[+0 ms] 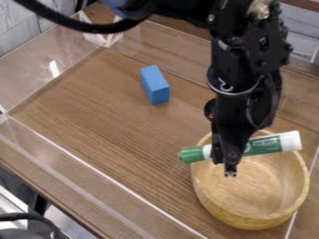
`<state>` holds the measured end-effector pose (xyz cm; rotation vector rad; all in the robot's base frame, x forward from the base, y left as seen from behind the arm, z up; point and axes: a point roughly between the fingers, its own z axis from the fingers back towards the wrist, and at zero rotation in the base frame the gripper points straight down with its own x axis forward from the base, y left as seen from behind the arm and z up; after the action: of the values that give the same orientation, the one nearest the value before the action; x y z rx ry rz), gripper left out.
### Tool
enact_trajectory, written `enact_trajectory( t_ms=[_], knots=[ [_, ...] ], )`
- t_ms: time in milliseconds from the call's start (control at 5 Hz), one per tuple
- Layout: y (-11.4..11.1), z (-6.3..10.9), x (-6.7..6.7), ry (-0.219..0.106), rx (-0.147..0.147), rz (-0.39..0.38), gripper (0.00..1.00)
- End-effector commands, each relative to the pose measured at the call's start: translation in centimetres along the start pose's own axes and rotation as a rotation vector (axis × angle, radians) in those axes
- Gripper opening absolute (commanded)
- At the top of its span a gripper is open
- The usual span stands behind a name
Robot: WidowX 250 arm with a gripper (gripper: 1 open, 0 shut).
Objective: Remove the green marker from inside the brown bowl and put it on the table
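The green marker (271, 143) hangs almost level over the far rim of the brown bowl (256, 194), its green cap sticking out past the bowl's left edge. My gripper (229, 161) points down and is shut on the marker's middle, with its fingertips reaching just below the barrel. The bowl sits at the front right of the table (88, 112), and its inside shows only bare wood grain. Whether the marker still touches the rim I cannot tell.
A blue block (155, 84) lies on the table to the left of and behind the bowl. Low clear acrylic walls (37, 140) edge the table on the left and front. The dark arm (249, 56) rises above the bowl.
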<state>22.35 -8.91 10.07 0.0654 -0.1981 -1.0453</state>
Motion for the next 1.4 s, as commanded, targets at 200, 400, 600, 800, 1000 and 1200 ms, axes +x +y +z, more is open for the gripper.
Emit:
enact_trajectory(
  t_ms=[200, 400, 600, 800, 1000, 1200],
  knots=[
    [0.36, 1.42, 0.07, -0.037, 0.034, 0.010, 0.00],
    [0.26, 1.53, -0.09, -0.034, 0.034, 0.011, 0.00],
    [0.21, 1.76, -0.25, -0.032, 0.034, 0.010, 0.00],
    [0.35, 1.74, -0.44, -0.037, 0.034, 0.005, 0.00],
    [0.50, 1.75, -0.60, -0.041, 0.037, 0.000, 0.00],
    [0.62, 1.70, -0.70, -0.046, 0.039, -0.005, 0.00]
  ],
)
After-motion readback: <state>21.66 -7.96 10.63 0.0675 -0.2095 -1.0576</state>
